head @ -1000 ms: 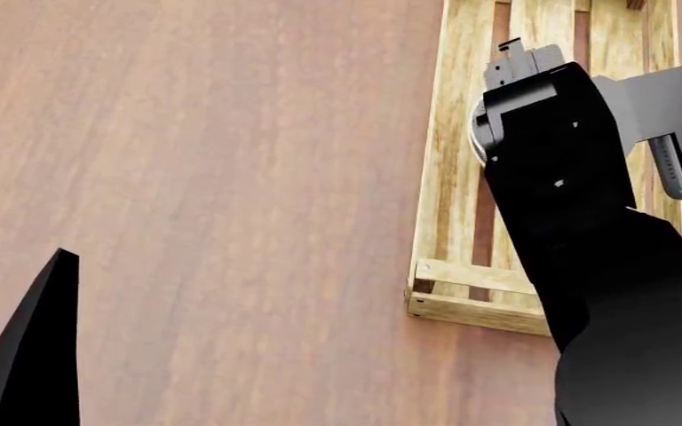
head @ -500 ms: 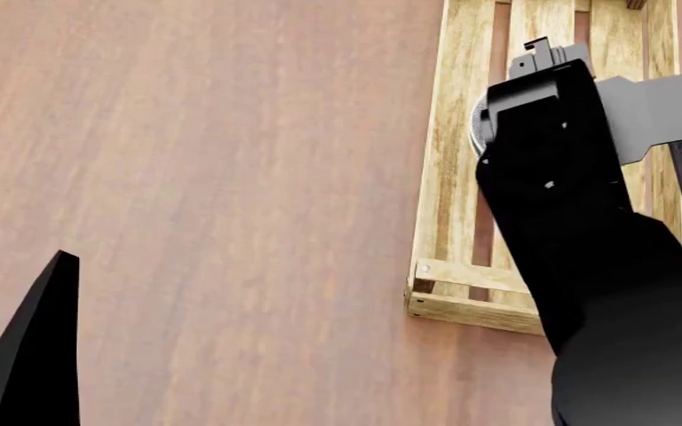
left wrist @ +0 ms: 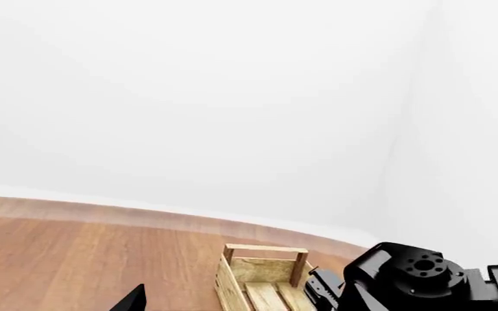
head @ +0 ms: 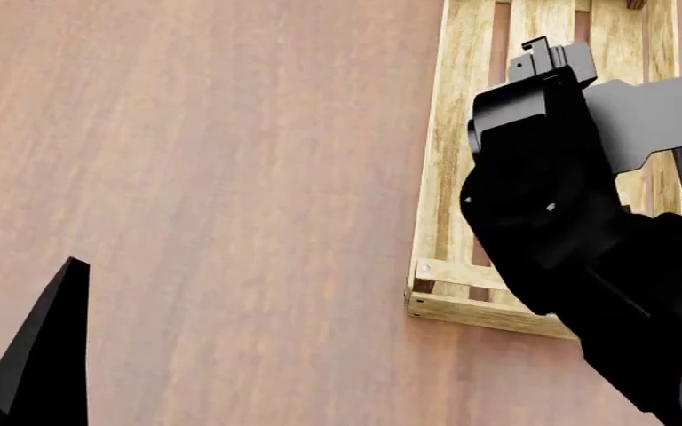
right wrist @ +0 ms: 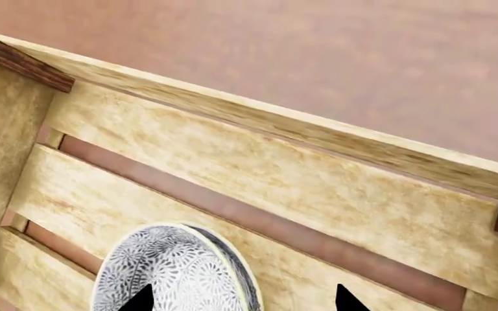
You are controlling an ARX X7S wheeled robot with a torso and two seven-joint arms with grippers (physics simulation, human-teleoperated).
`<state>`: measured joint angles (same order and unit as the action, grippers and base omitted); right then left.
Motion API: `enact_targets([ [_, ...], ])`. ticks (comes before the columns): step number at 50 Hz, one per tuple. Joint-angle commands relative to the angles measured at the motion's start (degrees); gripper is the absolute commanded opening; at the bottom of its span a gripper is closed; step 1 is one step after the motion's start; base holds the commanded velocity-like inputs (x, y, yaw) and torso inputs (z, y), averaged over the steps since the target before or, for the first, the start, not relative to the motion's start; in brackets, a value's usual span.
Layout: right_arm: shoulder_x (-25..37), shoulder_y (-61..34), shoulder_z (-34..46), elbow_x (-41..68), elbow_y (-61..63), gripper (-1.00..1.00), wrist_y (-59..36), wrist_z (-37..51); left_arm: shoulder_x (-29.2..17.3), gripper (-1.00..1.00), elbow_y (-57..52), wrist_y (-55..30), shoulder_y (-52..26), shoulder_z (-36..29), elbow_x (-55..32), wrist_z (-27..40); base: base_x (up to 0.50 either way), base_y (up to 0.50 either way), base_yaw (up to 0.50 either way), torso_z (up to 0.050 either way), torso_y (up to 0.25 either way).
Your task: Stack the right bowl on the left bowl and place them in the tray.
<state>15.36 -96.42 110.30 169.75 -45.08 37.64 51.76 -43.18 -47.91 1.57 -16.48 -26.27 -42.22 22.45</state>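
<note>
Right gripper (right wrist: 242,299) spread above bowl (right wrist: 176,269) in tray (right wrist: 258,159); wood table (head: 199,177).

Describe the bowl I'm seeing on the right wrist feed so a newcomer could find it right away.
Find the light-wood slatted tray on the brown table. Inside it, on the floor planks and below the right gripper, lies the bowl: round, with a fine grey-and-white floral pattern and a pale rim. It is the only patterned, rounded thing among the plain straight slats.

Plain white walls (left wrist: 231,97) meet a reddish-brown wooden tabletop (head: 199,177).
</note>
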Motion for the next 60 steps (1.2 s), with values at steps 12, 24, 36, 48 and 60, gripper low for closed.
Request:
enact_targets([
  [12, 4.2, -5.0, -1.0, -4.9, 16.1, 1.00, 9.4, 2.5, 0.1, 1.00, 0.3, 0.2, 0.1, -0.4, 0.3, -0.2, 0.00, 0.00, 0.00, 0.000, 0.000],
  [24, 6.6, -10.4, -0.9, -8.7, 26.1, 1.00, 14.6, 5.3, 0.0, 1.00, 0.2, 0.5, 0.3, -0.4, 0.4, -0.2, 0.00, 0.00, 0.00, 0.001, 0.000],
  [36, 9.4, -15.2, -1.6, -12.7, 36.4, 1.00, 19.0, 7.3, -0.3, 1.00, -0.1, 0.5, 0.1, -0.3, 0.3, -0.1, 0.00, 0.00, 0.00, 0.000, 0.000],
  [48, 15.3, -14.4, -2.3, -24.7, 49.8, 1.00, 21.9, 9.3, -0.2, 1.00, -0.5, 0.0, -0.1, -0.8, 0.5, 0.3, 0.00, 0.00, 0.00, 0.000, 0.000],
  [60, 17.6, -9.6, 7.8, -56.3, 56.4, 1.00, 20.1, 16.6, 0.1, 1.00, -0.8, -0.5, -0.1, -1.4, 1.0, 0.7, 0.00, 0.00, 0.00, 0.000, 0.000],
])
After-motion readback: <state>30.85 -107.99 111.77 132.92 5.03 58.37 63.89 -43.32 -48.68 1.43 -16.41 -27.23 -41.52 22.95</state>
